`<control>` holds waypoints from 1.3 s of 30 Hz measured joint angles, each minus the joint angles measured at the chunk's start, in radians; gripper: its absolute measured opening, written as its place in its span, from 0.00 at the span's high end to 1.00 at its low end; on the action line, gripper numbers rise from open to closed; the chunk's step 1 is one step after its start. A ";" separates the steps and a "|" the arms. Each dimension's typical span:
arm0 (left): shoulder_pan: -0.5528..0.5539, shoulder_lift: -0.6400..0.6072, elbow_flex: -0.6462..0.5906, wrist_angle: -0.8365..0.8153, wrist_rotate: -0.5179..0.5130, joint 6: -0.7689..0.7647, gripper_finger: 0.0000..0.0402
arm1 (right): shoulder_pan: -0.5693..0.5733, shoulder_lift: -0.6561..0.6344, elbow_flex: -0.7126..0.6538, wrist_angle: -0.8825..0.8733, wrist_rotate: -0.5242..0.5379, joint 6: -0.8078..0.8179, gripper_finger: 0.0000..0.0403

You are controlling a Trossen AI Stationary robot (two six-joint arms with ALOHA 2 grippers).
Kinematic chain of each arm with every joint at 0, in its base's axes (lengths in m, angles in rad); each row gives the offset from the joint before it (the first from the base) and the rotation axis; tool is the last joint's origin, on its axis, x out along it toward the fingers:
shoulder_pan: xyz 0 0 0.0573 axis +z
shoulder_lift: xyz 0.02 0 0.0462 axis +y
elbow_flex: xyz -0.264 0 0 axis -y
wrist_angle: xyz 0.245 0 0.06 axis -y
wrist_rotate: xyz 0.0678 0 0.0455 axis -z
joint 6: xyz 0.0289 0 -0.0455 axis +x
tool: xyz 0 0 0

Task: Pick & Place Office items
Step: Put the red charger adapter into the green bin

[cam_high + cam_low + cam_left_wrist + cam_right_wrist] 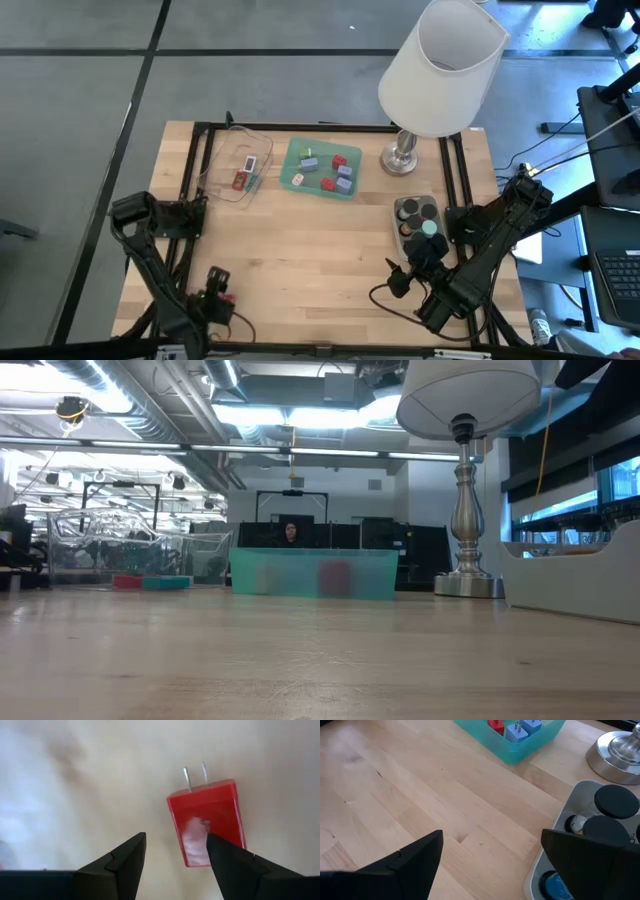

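While both dark arms sit low at the near edge, the scene reads like this from biggest to smallest:

Bench: pale wooden bench [300, 250] with a black frame round it.
Lamp: tall white-shaded lamp on a silvery metal foot [402, 157], at the far right of the bench.
Green tray: teal-green plastic tray [292, 160] at the far middle, holding red, lavender and blue plug blocks [340, 172]; in the right wrist view a red and a blue one show with prongs up.
Clear tray: clear plastic tray [225, 165] just left of the green one, with flat red and teal rectangles [244, 180] inside.
Grey tray: light grey tray [398, 235] on the right, near the lamp foot, holding black round caps [417, 211] and one mint-green cap [429, 228].
Right pincer: right pincer [490, 855] hangs beside the grey tray's near end, fingers spread wide, holding nothing.
Left pincer: left pincer [175, 852] at the near left corner, fingers apart, gripping nothing.
Red plug: small red plug block with two metal prongs [207, 827] lies flat on the bench, beside one finger of the left pincer.
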 joint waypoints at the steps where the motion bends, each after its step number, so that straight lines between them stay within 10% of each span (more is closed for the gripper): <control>1: 0.013 0.001 0.000 -0.013 -0.034 0.015 0.47 | 0.000 0.000 0.000 0.000 0.000 0.000 0.16; 22: 0.034 -0.038 0.098 0.008 -0.124 -0.285 0.47 | 0.006 0.001 0.000 0.027 -0.146 0.033 0.16; 39: 0.040 -0.040 0.099 0.003 -0.121 -0.287 0.47 | 0.025 0.025 0.000 0.049 0.080 0.035 0.27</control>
